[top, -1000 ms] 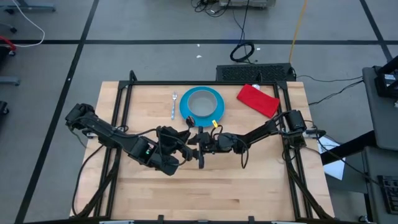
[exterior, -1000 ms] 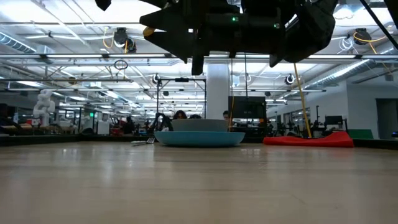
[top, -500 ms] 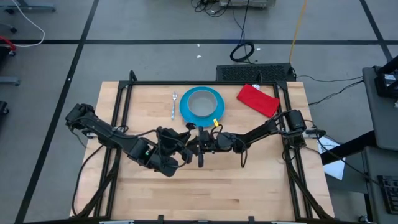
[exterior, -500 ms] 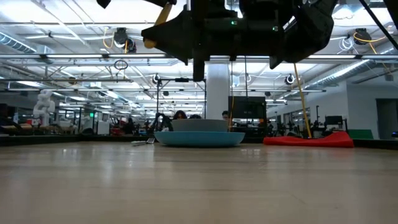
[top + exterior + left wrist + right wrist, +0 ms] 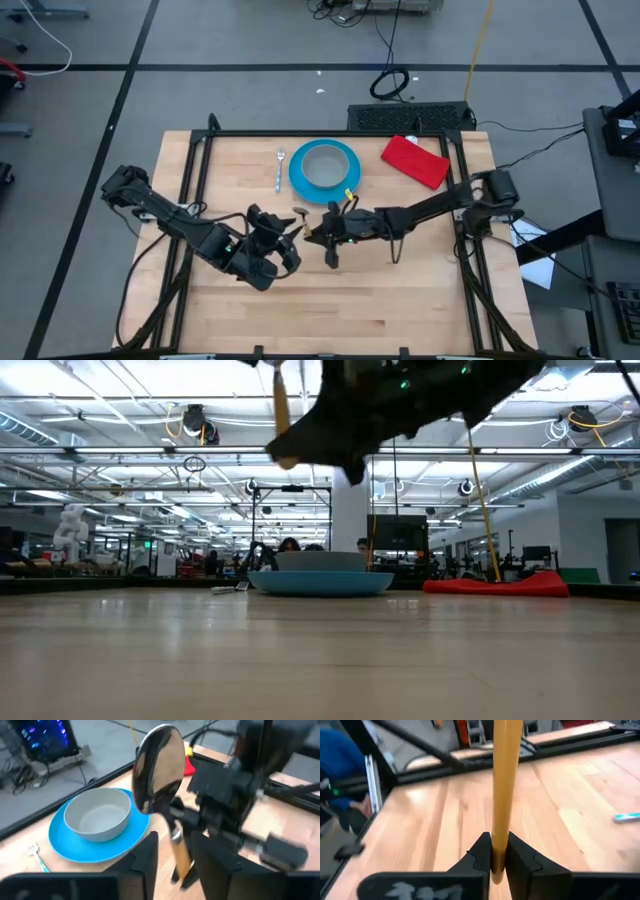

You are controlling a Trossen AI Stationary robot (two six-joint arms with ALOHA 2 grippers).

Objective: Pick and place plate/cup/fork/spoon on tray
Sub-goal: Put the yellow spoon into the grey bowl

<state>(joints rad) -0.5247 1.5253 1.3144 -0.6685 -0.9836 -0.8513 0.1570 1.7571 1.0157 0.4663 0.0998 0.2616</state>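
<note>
The spoon (image 5: pixel 159 780), with a silver bowl and an orange handle, is held in the air between my two arms, above the middle of the table. My right gripper (image 5: pixel 495 856) is shut on it. My left gripper (image 5: pixel 175 857) is open, with one finger on each side of the handle's free end. The bright-blue plate (image 5: pixel 323 170) lies at the far middle of the table. The pale grey cup (image 5: pixel 321 162) stands on the plate. The slim fork (image 5: pixel 279 168) lies flat on the table just left of the plate. My right gripper pinches the spoon's orange handle (image 5: pixel 499 832) between its two fingers, which lie across the handle. In the left wrist view the dark fingers (image 5: pixel 175 816) sit just below the bowl. The spoon is lifted clear of the table, its bowl up and its handle (image 5: pixel 283 415) pointing down.
A red cloth-like rectangle (image 5: pixel 414 160) lies at the far right of the table. Black frame rails (image 5: pixel 195 190) run along the table's left, right and far sides. Bare wood (image 5: pixel 330 310) fills the near half of the table.
My left arm has drawn back a little toward the table's left and near edges, away from my right gripper. My right arm has tipped with the spoon. In the low view the orange handle now hangs down in plain sight.
</note>
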